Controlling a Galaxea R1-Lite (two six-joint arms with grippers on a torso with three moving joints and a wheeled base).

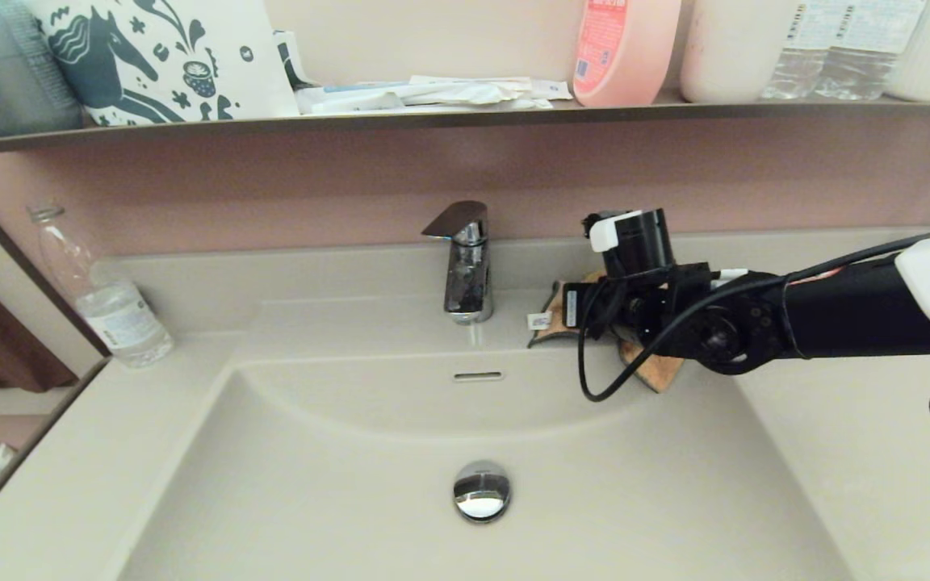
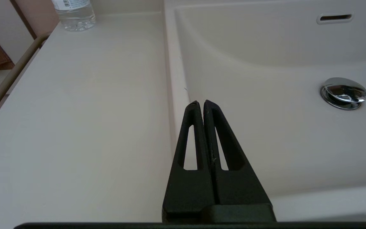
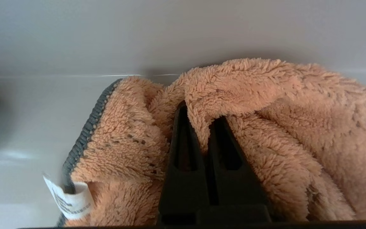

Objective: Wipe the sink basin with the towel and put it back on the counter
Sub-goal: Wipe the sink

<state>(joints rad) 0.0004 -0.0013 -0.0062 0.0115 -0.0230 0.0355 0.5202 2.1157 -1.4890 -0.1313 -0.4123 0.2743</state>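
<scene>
Towel (image 3: 265, 127) is lying bunched on the desk (image 1: 796, 420) behind the sink basin (image 1: 352, 500), pinched by the right tool (image 3: 202, 121). Grasp step appears underway; next it needs moving right along the counter. Left tool (image 2: 201, 104), pressed together, is idling at the basin's rim.

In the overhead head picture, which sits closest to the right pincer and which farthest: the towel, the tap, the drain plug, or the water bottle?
1. The towel, pinched in the right pincer on the counter behind the basin's right corner.
2. The tap, to its left at the back.
3. The drain plug, down in the sink basin.
4. The water bottle, at the far left.
</scene>
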